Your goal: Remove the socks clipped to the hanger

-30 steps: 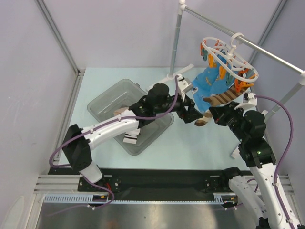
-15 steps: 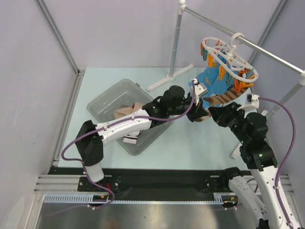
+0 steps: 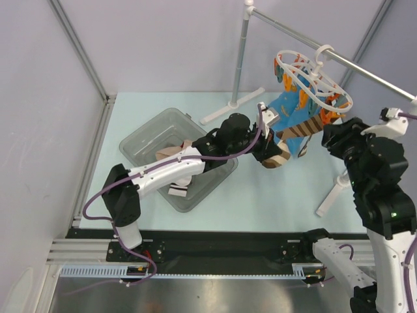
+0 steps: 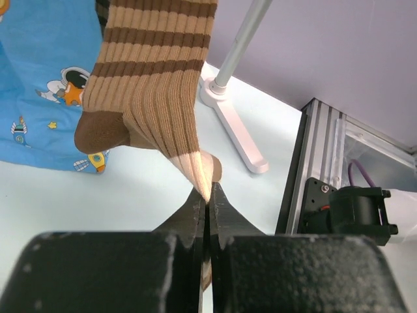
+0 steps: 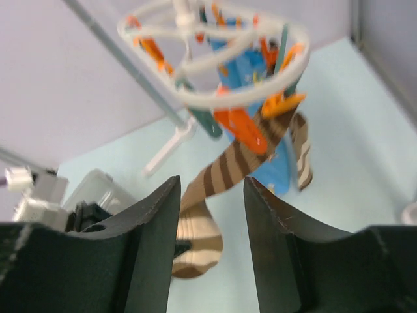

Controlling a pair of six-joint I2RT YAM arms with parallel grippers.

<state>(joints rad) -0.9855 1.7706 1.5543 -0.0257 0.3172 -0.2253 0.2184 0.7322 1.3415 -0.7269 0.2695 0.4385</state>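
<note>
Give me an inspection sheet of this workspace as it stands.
Surface: pale blue-green tabletop, no spills seen.
Job's things: white plastic ring hanger hooked on silver metal rail; bright blue printed cloth and brown-and-tan striped sock hang from its clips.
Clutter: clear plastic bin holding loose socks.
Grippers: left gripper shut on the striped sock's toe; right gripper open, empty, facing the hanger.
Cables: purple cables loop along both arms; no snag seen.
Surroundings: pale walls, aluminium frame posts.
</note>
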